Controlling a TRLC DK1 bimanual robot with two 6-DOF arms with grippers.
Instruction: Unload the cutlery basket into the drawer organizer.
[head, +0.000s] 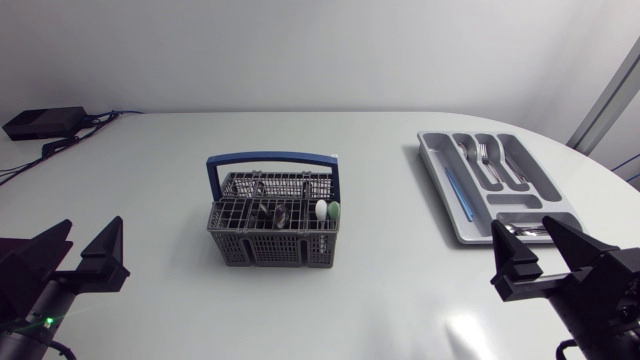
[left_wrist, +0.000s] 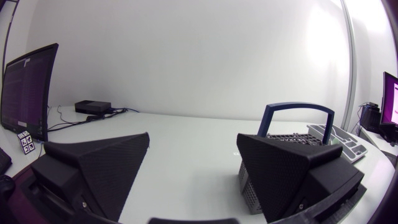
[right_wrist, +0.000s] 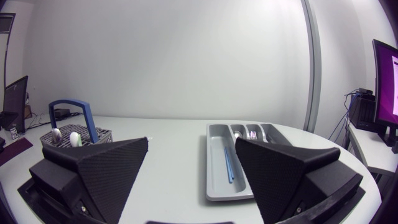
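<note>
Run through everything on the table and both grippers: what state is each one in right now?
Grey mesh cutlery basket with blue handle: upright, handle raised, cutlery inside.
Grey plastic drawer organizer: lying flat, partly filled, with forks and a thin blue stick in its slots.
Left black gripper: open, empty.
Right black gripper: open, empty.

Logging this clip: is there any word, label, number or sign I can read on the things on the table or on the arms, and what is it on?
No text can be read in any view.
The cutlery basket, the drawer organizer, the left end effector and the right end effector show no print, number or sign.
</note>
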